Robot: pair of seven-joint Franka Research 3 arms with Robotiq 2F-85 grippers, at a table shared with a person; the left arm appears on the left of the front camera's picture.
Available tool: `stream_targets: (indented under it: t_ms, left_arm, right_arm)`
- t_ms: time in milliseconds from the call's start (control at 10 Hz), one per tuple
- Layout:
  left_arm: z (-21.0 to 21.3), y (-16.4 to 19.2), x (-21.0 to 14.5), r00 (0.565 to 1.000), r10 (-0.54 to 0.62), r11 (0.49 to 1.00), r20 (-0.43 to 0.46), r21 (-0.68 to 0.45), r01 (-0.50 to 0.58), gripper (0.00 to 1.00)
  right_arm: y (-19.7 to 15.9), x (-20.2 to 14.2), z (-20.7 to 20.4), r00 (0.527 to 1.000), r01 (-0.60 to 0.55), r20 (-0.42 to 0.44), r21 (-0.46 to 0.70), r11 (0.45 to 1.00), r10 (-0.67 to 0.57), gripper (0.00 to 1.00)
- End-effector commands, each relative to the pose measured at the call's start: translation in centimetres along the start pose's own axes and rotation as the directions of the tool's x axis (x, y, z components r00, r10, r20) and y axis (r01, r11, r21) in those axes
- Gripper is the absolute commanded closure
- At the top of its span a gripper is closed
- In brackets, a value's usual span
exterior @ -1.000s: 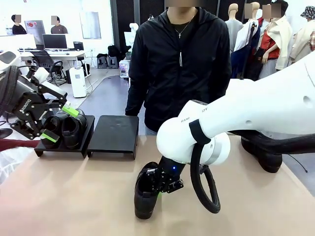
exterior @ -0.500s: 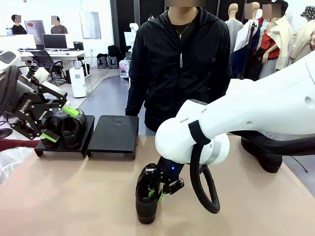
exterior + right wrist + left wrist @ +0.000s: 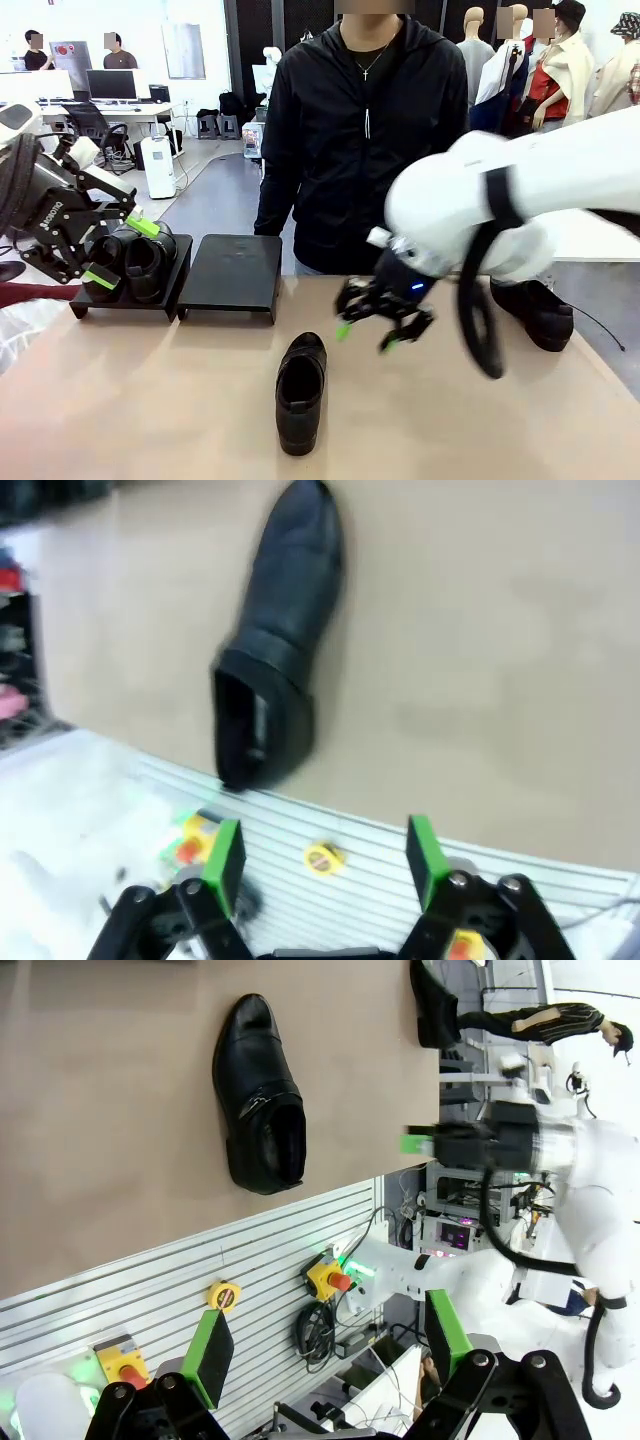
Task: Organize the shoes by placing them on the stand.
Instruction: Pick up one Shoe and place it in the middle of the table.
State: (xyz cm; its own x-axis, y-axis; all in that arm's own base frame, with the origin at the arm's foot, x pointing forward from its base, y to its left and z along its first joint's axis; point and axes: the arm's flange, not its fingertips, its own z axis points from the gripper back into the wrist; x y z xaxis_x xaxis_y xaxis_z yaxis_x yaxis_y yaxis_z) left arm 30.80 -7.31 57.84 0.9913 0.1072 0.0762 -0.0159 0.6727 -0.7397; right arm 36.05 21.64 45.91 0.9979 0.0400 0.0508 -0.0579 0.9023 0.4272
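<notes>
**Front view.** The right gripper (image 3: 365, 337) hangs above the table (image 3: 150, 400) with its green-padded fingers spread and nothing between them. One shoe (image 3: 300, 390) stands upright on its sole below this gripper and slightly toward the left arm's side, apart from the fingertips. A second shoe (image 3: 535, 310) rests near the table's edge on the gripper's other side, partly hidden behind the white arm. The left gripper (image 3: 120, 253) is held off the table, its fingers also spread wide. A pair of shoes (image 3: 145, 262) sits just behind its pads on one sloped platform of the stand (image 3: 232, 270). Whether the pads touch that pair cannot be told. The stand's other platform lies between the two grippers, nearer the left one. A person (image 3: 365, 130) in a black jacket stands beyond the right gripper, at the far side of the table.

**Left wrist view.** The left gripper (image 3: 328, 1345) shows open fingers holding nothing. The lone shoe (image 3: 262, 1110) lies well ahead of them, and the second shoe (image 3: 435, 1005) lies farther off.

**Right wrist view.** The right gripper (image 3: 325, 852) is spread and empty. The shoe (image 3: 275, 650) lies ahead of the fingertips, clear of both pads, its open heel end nearer the gripper. The picture is blurred.
</notes>
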Motion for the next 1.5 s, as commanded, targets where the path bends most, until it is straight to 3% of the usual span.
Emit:
stream_targets:
  t_ms: [0, 100, 200, 300, 500, 600, 800, 900, 1400]
  left_arm:
    - [0.0, 0.1, 0.0, 1.000, -0.011, 1.000, -0.005, -0.025, 0.010, 0.00]
    - [0.0, 0.1, 0.0, 1.000, -0.011, 1.000, -0.005, -0.025, 0.010, 0.00]
    - [0.0, 0.1, 0.0, 1.000, -0.011, 1.000, -0.005, -0.025, 0.010, 0.00]
    - [0.0, 0.1, 0.0, 1.000, -0.011, 1.000, -0.005, -0.025, 0.010, 0.00]
    - [0.0, 0.1, 0.0, 1.000, -0.011, 1.000, -0.005, -0.025, 0.010, 0.00]
    - [0.0, 0.1, 0.0, 1.000, -0.011, 1.000, -0.005, -0.025, 0.010, 0.00]
    - [0.0, 0.1, 0.0, 1.000, -0.011, 1.000, -0.005, -0.025, 0.010, 0.00]
    - [0.0, 0.1, 0.0, 1.000, -0.011, 1.000, -0.005, -0.025, 0.010, 0.00]
    - [0.0, 0.1, 0.0, 1.000, -0.011, 1.000, -0.005, -0.025, 0.010, 0.00]
  right_arm:
    - [-8.7, -0.7, 8.2, 0.994, -0.114, 0.002, -0.013, 0.993, 0.114, 0.00]
    - [-12.8, -0.7, 12.2, 0.992, -0.122, 0.032, 0.032, 0.992, 0.121, 0.00]
    - [-17.2, -0.8, 16.0, 0.992, -0.123, 0.001, 0.092, 0.988, 0.124, 0.00]
    - [-21.1, -0.8, 18.8, 0.998, -0.068, 0.012, 0.142, 0.988, 0.067, 0.00]
    - [-26.7, -1.6, 21.6, 0.990, 0.038, 0.119, 0.294, 0.955, -0.076, 0.00]
    - [-28.0, -2.3, 21.8, 0.970, 0.056, 0.205, 0.344, 0.937, -0.133, 0.00]
    - [-27.6, -1.9, 20.1, 0.935, 0.147, 0.258, 0.344, 0.927, -0.244, 0.00]
    - [-29.6, -2.9, 22.7, 0.974, 0.093, 0.167, 0.330, 0.939, -0.156, 0.00]
    - [-29.6, -2.9, 22.7, 0.974, 0.093, 0.167, 0.330, 0.939, -0.156, 0.00]
